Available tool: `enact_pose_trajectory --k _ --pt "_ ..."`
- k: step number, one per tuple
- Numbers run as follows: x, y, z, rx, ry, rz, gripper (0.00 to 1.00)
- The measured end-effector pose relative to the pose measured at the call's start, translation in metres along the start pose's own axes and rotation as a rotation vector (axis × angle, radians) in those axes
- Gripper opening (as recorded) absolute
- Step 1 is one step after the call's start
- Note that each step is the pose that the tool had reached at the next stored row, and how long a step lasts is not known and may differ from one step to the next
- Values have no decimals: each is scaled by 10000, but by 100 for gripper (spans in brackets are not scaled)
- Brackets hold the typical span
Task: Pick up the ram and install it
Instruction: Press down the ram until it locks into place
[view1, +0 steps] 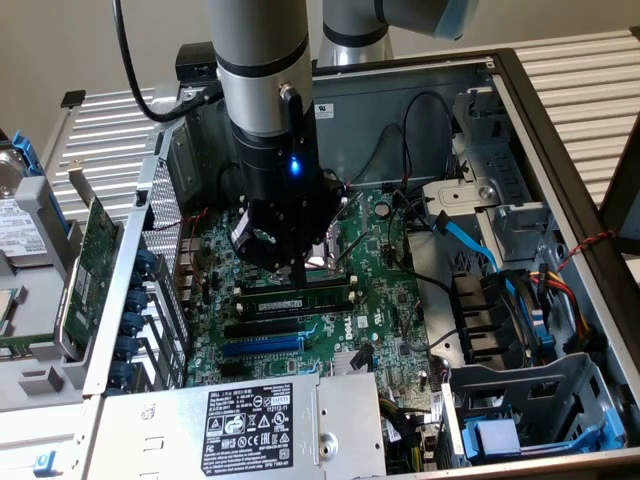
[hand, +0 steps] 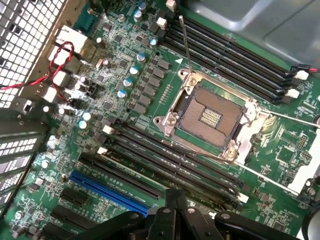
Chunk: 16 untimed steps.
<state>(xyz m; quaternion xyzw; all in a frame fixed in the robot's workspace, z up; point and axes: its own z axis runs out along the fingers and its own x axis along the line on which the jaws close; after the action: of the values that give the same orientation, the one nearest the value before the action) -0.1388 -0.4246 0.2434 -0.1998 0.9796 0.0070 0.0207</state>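
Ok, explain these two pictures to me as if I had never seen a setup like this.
The grey and black column is a robot arm. At its lower end sits a gripper, the part that grasps.

One picture comes from a camera standing off to the side. The other comes from a camera on the arm's wrist, looking down past the closed fingers.

Below the arm is an open computer case with its green motherboard exposed. The wrist view shows the square processor socket and long black memory slots.

In the exterior view, the ram, a narrow green stick, lies along one slot, and the fingers come down right at it. They are shut, and nothing shows clamped between them. Whether they press on the stick I cannot tell.
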Motion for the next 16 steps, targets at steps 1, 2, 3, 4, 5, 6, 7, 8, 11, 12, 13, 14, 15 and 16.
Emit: enact_pose_trajectory --k 1,2,3,4,5,6,7,8,11,12,13,14,15,16 --pt "1 0 0 -5 4 118 11" --pt "1 1 0 -9 15 230 11" --pt "2 1 -1 -15 33 344 11" --pt "3 1 -1 -21 49 443 11" --pt "3 1 -1 -27 65 549 11" --pt "3 1 0 -35 85 654 11" --pt "4 2 0 -44 109 768 11" --pt "4 2 -1 -52 133 864 11" --pt "5 2 0 -101 252 1138 11" --pt "5 2 0 -119 305 1212 11" --pt "5 2 -1 -133 348 1289 11" --pt "5 2 -2 -145 385 1364 11" --pt "5 2 -3 -155 419 1440 11" --pt "5 2 -4 -165 450 1519 11"
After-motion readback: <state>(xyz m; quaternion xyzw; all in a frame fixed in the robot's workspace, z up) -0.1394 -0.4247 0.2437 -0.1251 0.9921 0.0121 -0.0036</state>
